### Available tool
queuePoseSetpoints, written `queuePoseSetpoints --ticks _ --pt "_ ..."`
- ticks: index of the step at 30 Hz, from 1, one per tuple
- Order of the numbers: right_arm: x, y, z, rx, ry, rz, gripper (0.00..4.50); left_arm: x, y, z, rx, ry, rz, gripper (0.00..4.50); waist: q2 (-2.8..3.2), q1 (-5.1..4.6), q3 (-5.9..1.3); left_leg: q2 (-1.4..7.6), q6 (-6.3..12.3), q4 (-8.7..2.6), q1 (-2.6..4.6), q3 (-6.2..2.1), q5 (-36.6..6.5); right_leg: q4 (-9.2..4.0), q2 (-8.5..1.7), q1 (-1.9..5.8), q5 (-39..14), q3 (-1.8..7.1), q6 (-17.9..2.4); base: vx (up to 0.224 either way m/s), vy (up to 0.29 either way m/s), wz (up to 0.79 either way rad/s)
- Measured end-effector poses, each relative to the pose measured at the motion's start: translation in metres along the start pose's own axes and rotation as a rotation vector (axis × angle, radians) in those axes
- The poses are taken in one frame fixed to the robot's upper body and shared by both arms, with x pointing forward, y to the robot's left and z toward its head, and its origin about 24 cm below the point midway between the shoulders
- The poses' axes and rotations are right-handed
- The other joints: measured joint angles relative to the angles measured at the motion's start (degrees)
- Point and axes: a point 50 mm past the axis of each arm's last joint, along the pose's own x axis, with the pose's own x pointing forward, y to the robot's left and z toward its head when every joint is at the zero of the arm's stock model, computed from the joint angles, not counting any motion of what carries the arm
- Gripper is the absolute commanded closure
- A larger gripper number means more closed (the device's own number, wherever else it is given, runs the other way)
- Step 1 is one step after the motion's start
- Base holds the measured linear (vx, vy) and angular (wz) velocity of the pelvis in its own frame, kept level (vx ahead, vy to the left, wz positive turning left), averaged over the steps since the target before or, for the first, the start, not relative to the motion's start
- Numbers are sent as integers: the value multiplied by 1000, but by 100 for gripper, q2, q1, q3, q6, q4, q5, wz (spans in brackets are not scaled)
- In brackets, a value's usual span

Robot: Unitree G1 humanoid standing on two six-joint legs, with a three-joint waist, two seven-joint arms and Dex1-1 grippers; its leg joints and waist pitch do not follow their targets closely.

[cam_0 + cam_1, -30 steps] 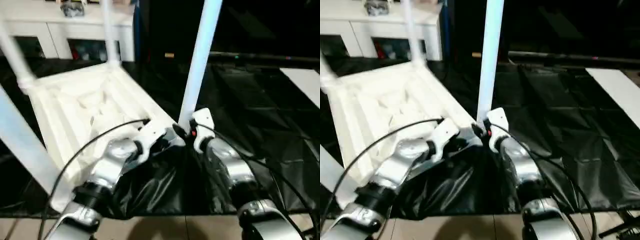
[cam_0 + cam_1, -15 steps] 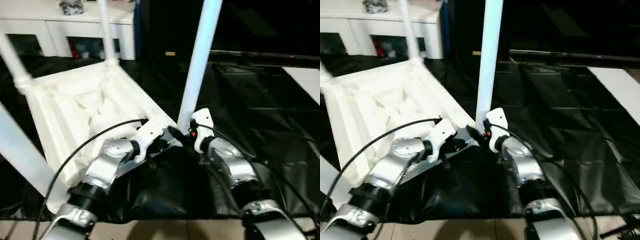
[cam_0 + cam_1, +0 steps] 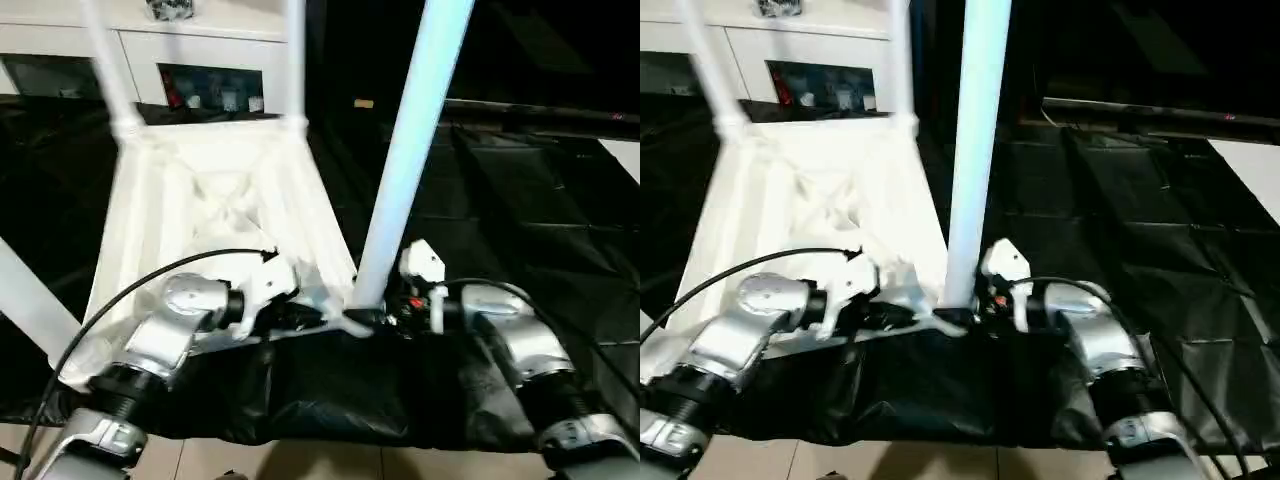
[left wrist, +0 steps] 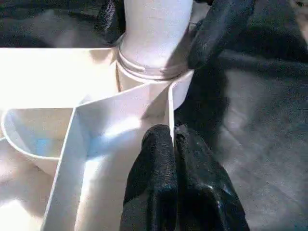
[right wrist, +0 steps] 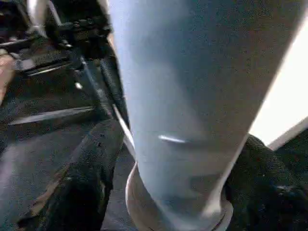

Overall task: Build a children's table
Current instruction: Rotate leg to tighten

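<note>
The left gripper (image 4: 172, 137) has its jaws clenched on a thin upright rib of the white plastic children's table (image 3: 215, 205), which lies upside down with its X-ribbed underside up on the black-sheeted surface (image 3: 520, 200). That rib runs into the round corner socket (image 4: 154, 79) nearest the robot. The right gripper (image 5: 168, 159) has its black fingers (image 5: 89, 178) on either side of the long white tubular leg (image 3: 405, 160) rising from that socket, low down by its flared end; the jaws bracket the tube, though whether they press it firmly cannot be told.

Beyond that corner, two more legs (image 3: 105, 65) stand in the far sockets, and a fourth slants past the tabletop's left edge. A white cabinet (image 3: 200, 60) sits behind the table.

The risk, as I judge it, is the near leg not being fully seated: if the right jaws let go early or push off-axis, the tall tube could lean and lever out of the socket. The left pinch on a thin rib could also slip, letting the light tabletop slide on the slick sheet.
</note>
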Motion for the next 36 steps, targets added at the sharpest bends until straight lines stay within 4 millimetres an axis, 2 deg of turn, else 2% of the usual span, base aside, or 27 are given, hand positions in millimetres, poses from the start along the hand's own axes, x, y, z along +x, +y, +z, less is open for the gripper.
queuePoseSetpoints --ticks 2,6,9,21,23,25,30,34,36 --pt "-2 1 0 -7 14 30 200 -1 -1 -1 2 0 -21 450 -1 1 0 1 0 0 0 1 0 1 0 1 0 0 0 0 0 0" --pt "-5 3 0 -13 24 55 210 -2 -3 -1 8 0 -50 450 -4 17 2 0 0 0 -1 0 0 2 0 1 0 0 0 0 0 0" --pt "-7 5 1 -22 37 66 242 -3 -3 -2 18 5 -62 450 -4 36 2 0 0 1 -2 1 0 2 -1 2 -1 0 0 0 0 0" --pt "-7 9 0 -30 39 67 252 1 -5 -1 25 -2 -70 450 1 77 -1 0 0 2 4 1 1 3 -2 6 -1 1 2 0 0 0" --pt "-4 9 -3 -15 20 14 252 3 -4 -1 27 0 -30 450 1 80 -2 0 0 1 21 1 1 4 -2 21 -1 1 2 0 0 0" --pt "1 5 -5 7 -4 -85 253 6 -2 -1 19 2 34 450 -5 40 -4 -1 -1 3 37 0 1 8 -2 35 0 4 4 0 0 0" --pt "22 -8 -7 62 -34 -381 255 21 5 1 -42 9 219 450 -14 -174 -14 -10 -3 1 49 -6 0 -2 -5 42 -13 9 30 -11 1 -2" --pt "43 -18 -4 135 -57 -590 256 36 10 6 -99 19 330 450 -15 -284 -18 -11 -2 2 48 -19 0 -28 -5 35 -13 -5 30 0 0 0" --pt "47 -22 -2 151 -55 -649 256 42 12 9 -115 19 361 450 -11 -310 -21 -11 -1 -3 48 -24 0 -59 -5 35 -13 -12 30 0 0 0"
